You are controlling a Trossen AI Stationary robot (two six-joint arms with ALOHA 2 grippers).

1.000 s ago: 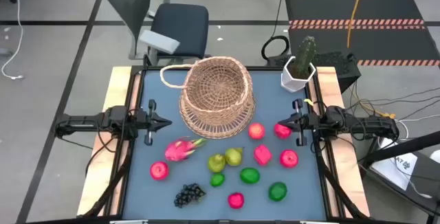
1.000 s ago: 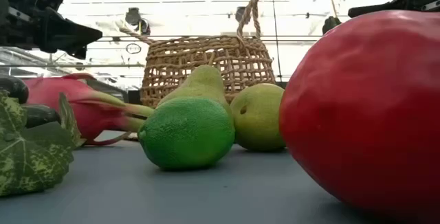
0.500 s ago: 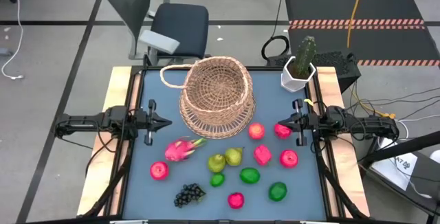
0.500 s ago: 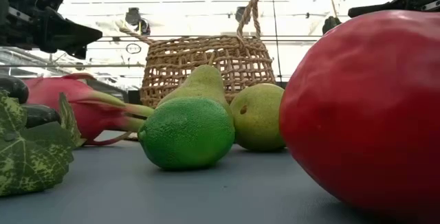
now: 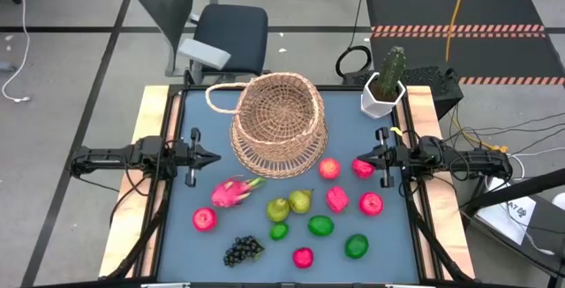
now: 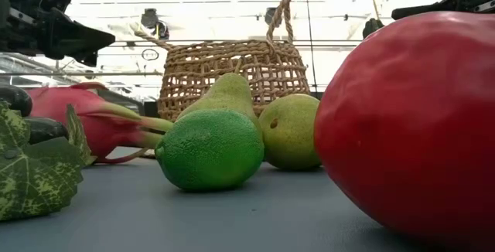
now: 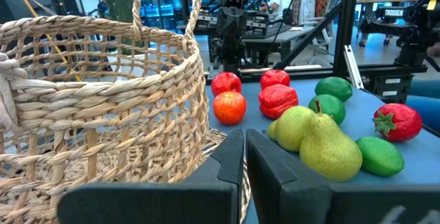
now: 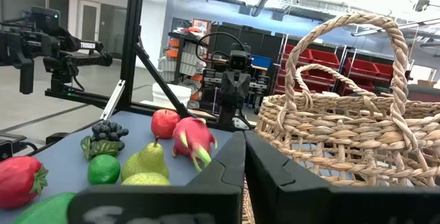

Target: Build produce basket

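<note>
The woven tan basket [image 5: 278,127] stands on the blue table, far of centre, its looped handle [image 5: 225,91] toward the far left. The produce lies nearer: a pink dragon fruit [image 5: 234,191], two pears [image 5: 290,205], a grape bunch [image 5: 243,251], limes and green rounds [image 5: 320,226], and red apples and other red fruits [image 5: 372,204]. My left gripper [image 5: 217,157] hovers shut at the table's left side, pointing level at the basket [image 7: 103,93]. My right gripper [image 5: 356,158] hovers shut at the right side, beside a red fruit [image 5: 363,168]. Neither holds anything.
A white pot with a cactus [image 5: 382,94] stands at the far right corner. Wooden rails [image 5: 152,147] run along the table's left and right edges. A chair [image 5: 225,36] stands beyond the far edge. Bare blue surface [image 5: 199,261] lies at the near left.
</note>
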